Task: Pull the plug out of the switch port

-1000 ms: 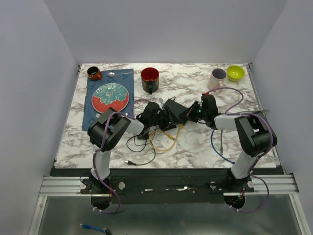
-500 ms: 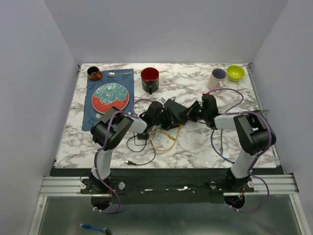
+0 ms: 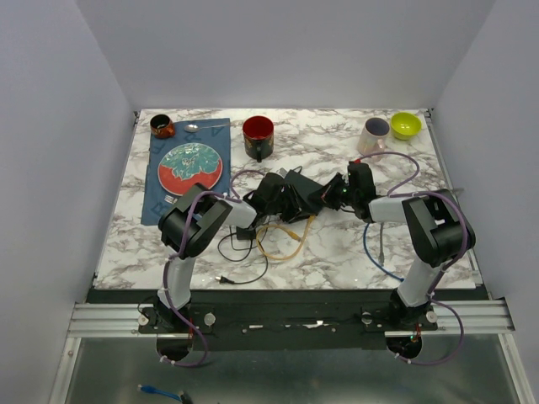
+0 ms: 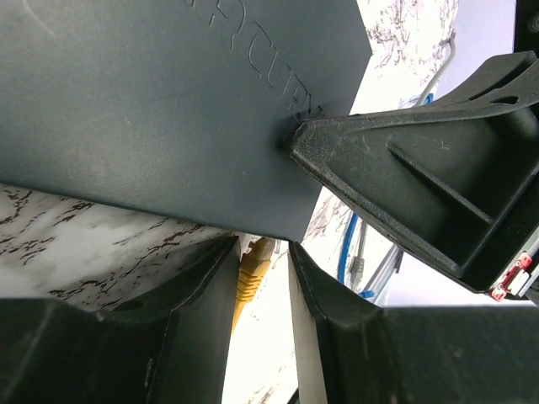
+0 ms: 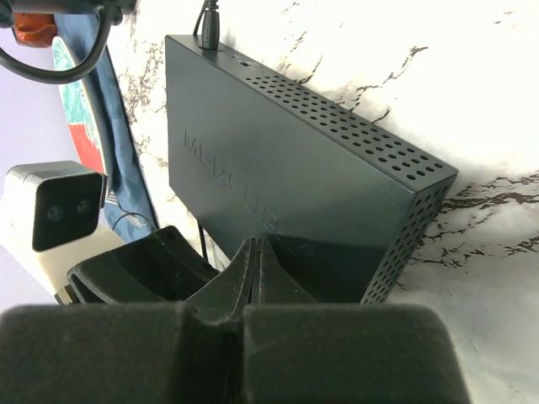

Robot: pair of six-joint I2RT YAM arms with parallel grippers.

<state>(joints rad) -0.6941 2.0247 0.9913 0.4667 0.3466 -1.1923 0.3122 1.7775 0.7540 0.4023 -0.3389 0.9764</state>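
Mid-desk (image 3: 337, 244), at the switch's (image 3: 301, 192) edge, the left tool (image 4: 261, 247) is straddling the yellow plug (image 4: 251, 273), grip impossible to tell, while the right tool (image 5: 255, 252), clenched empty, is touching the switch's top.

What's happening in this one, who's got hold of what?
Two robot arms work on a dark metal network switch box in the middle of the marble table. The right end effector is shut, its tips pressed against the switch's top face, apparently to steady it. The left end effector straddles the yellow cable plug at the switch's edge; whether it already pinches the plug is unclear. The plug looks not yet pulled out.
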